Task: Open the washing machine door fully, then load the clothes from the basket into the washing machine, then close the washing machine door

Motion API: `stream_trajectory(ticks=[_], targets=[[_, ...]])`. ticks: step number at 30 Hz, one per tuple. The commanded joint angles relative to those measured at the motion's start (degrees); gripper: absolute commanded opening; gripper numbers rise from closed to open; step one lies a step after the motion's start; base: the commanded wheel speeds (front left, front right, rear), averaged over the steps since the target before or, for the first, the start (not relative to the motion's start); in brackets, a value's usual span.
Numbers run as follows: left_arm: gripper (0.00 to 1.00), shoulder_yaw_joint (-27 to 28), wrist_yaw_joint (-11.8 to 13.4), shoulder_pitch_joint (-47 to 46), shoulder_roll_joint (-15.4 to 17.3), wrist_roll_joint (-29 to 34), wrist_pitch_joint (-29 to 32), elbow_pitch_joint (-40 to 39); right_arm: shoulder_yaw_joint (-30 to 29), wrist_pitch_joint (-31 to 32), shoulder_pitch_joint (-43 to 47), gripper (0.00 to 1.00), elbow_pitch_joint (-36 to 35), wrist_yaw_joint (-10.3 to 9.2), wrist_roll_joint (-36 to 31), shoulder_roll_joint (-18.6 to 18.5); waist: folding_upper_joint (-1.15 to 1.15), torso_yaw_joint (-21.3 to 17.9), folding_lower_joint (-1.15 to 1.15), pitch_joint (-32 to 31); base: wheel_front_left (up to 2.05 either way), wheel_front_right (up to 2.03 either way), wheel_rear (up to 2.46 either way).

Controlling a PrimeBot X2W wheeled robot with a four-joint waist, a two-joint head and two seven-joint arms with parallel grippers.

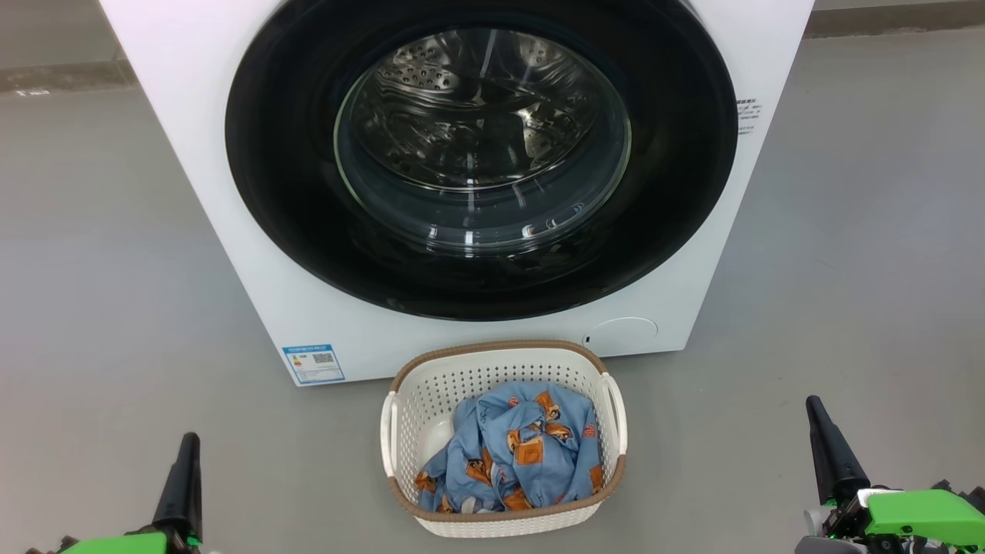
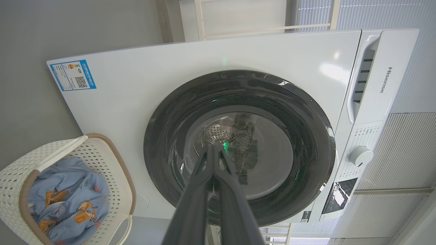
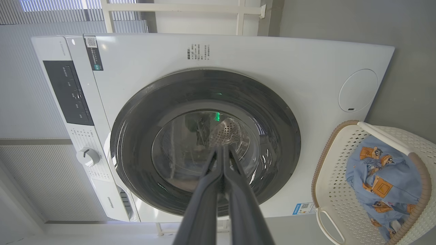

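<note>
The white washing machine [image 1: 192, 154] stands ahead with its round black door [image 1: 292, 192] closed flat against the front; the steel drum shows through the glass. On the floor before it sits the cream basket [image 1: 431, 385] holding light blue clothes [image 1: 523, 450] with orange patches. My left gripper [image 1: 187, 440] is at the lower left, shut and empty, well left of the basket. At the lower right my right gripper [image 1: 814, 404] is also shut and empty. In the left wrist view the left gripper [image 2: 213, 148] points at the door [image 2: 163, 136]; in the right wrist view the right gripper [image 3: 223, 148] does the same.
Grey floor [image 1: 846, 269] spreads on both sides of the machine. A blue label [image 1: 313, 363] and a round cap [image 1: 625, 335] sit low on its front. The control panel with a knob [image 2: 360, 156] lies along the machine's top front.
</note>
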Motion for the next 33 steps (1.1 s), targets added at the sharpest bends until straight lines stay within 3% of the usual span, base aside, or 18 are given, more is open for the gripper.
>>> stream_trajectory(ticks=[1, 2, 5, 6, 7, 14, 18, 33], targets=[[0.0, 1.9, -0.6, -2.3, 1.0, 0.3, 0.2, -1.4, 1.4, 0.2, -2.4, 0.0, -1.6, -0.06, -0.2, -0.3, 0.0, 0.0, 0.0, 0.0, 0.0, 0.0, 0.0], [1.0, 0.0, 0.0, 0.0, 0.0, 0.0, 0.0, 0.0, 0.0, 0.0, 0.0, 1.0, 0.0, 0.0, 0.0, 0.0, 0.0, 0.0, 0.0, 0.0, 0.0, 0.0, 0.0], [1.0, -0.3, 0.1, 0.9, -0.6, 0.0, -0.1, 1.7, 0.0, -0.1, 1.0, 1.0, 1.9, 0.0, 0.0, 0.5, 0.0, 0.0, 0.0, 0.0, 0.0, 0.0, 0.0], [0.0, -0.4, 0.1, 1.5, -0.9, 0.0, -0.1, 2.4, 0.0, -0.1, 1.5, 0.0, 2.6, 0.0, 0.0, 0.8, 0.0, 0.0, 0.0, 0.0, 0.0, 0.0, 0.0], [1.0, -0.4, 0.1, 1.7, -1.0, 0.0, -0.2, 2.6, 0.1, -0.2, 1.7, 1.0, 2.9, 0.0, 0.0, 0.8, 0.0, 0.0, 0.0, 0.1, 0.0, 0.0, 0.0], [1.0, -0.9, 0.0, 1.6, -0.9, 0.3, -1.2, 2.4, 0.6, -1.2, 1.6, 1.0, 2.4, 0.0, -0.3, 0.8, 0.0, 0.0, 0.13, 0.0, 0.0, 0.0, 0.0], [1.0, -1.2, 0.0, 1.7, -0.8, 0.5, -1.9, 2.2, 0.9, -1.9, 1.7, 1.0, 2.0, -0.01, -0.8, 0.7, 0.0, 0.0, 0.01, 0.0, 0.0, 0.0, 0.0], [1.0, -1.6, -0.1, 1.6, -0.6, 3.4, -4.4, 1.8, 1.8, -4.4, 1.5, 1.0, 0.2, -0.01, -6.2, 0.6, 0.0, 0.1, 0.0, 0.2, 0.0, 0.0, 0.0]])
